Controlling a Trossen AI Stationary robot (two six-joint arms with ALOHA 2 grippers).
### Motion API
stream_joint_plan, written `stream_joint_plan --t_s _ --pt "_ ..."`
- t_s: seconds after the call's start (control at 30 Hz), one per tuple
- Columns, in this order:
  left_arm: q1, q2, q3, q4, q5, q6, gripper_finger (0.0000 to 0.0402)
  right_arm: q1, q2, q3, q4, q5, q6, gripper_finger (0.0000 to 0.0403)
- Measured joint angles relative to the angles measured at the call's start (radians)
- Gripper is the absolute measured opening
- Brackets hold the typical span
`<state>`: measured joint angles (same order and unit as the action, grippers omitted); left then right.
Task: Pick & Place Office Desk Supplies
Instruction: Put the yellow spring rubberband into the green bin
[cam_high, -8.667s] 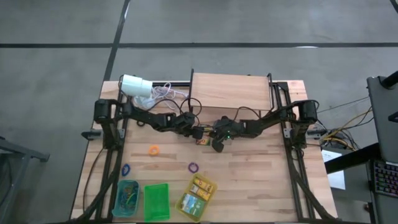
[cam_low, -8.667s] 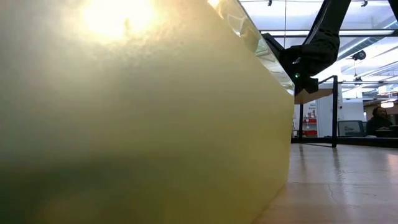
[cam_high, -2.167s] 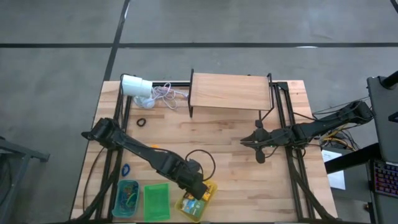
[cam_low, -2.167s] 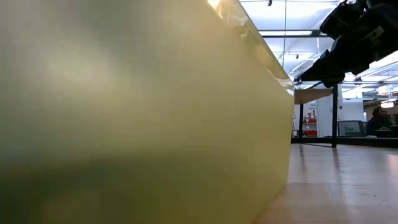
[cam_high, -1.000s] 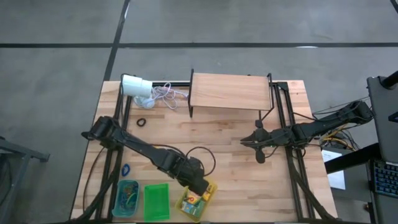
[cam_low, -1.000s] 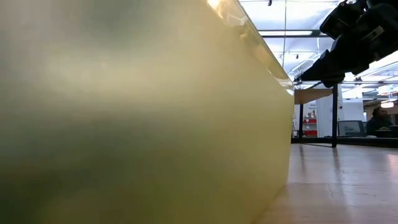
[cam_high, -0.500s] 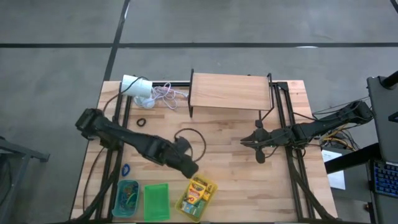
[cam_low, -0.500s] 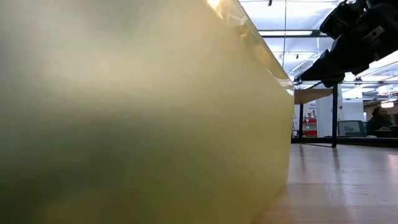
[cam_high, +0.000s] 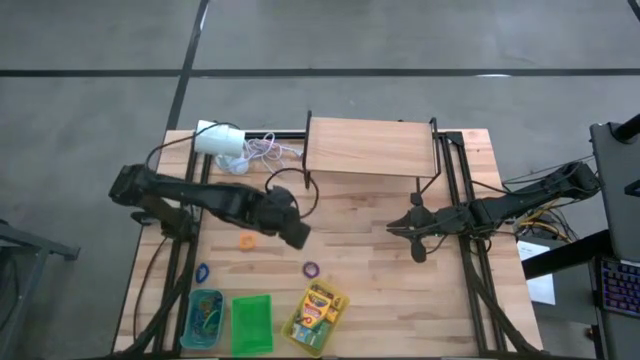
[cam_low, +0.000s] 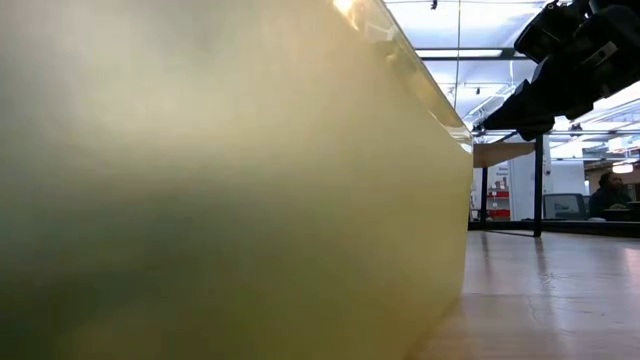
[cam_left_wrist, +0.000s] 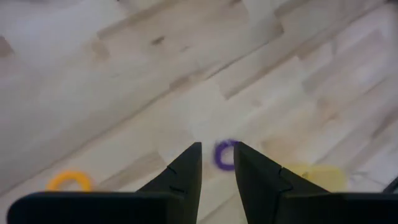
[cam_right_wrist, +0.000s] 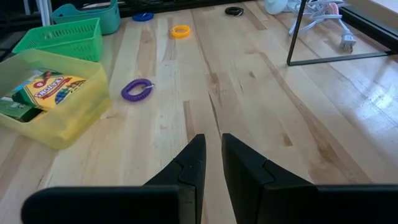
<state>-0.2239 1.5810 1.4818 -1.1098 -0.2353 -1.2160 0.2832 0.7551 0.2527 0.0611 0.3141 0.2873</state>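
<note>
Wooden desk (cam_high: 380, 290), bins along front edge. Left gripper (cam_high: 293, 232) mid-desk, fingers narrowly apart, empty, between orange band (cam_high: 247, 241) and purple band (cam_high: 311, 269). Right gripper (cam_high: 418, 247) parked by right edge, fingers nearly together, empty. Looks like next-pick step: move left towards orange band, pinch, carry to blue bin (cam_high: 188, 322).

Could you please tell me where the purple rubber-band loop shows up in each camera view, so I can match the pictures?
High view: the purple loop lies on the bare wood, just above the yellow bin.
Low view: not in it; a yellow wall fills most of it.
Left wrist view: beyond the fingertips.
Right wrist view: beside the yellow bin.
Shared landmark: the orange loop nearby.
</note>
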Motion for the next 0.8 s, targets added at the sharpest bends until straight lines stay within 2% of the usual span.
stream_joint_plan --t_s 0.27,0.47,0.63,0.8 --pt "-0.014 0.000 0.000 0.033 0.002 -0.121 0.0099 0.000 0.000 0.000 0.000 0.000 0.000 0.0052" --pt "-0.015 -0.001 -0.007 -0.036 0.000 -0.097 0.0099 0.000 0.000 0.000 0.000 0.000 0.000 0.0052" --pt "-0.014 -0.003 -0.055 -0.137 0.004 -0.174 0.0099 0.000 0.000 0.000 0.000 0.000 0.000 0.0052" --pt "-0.015 -0.027 -0.183 -0.163 0.053 -0.274 0.0099 0.000 0.000 0.000 0.000 0.000 0.000 0.0052"
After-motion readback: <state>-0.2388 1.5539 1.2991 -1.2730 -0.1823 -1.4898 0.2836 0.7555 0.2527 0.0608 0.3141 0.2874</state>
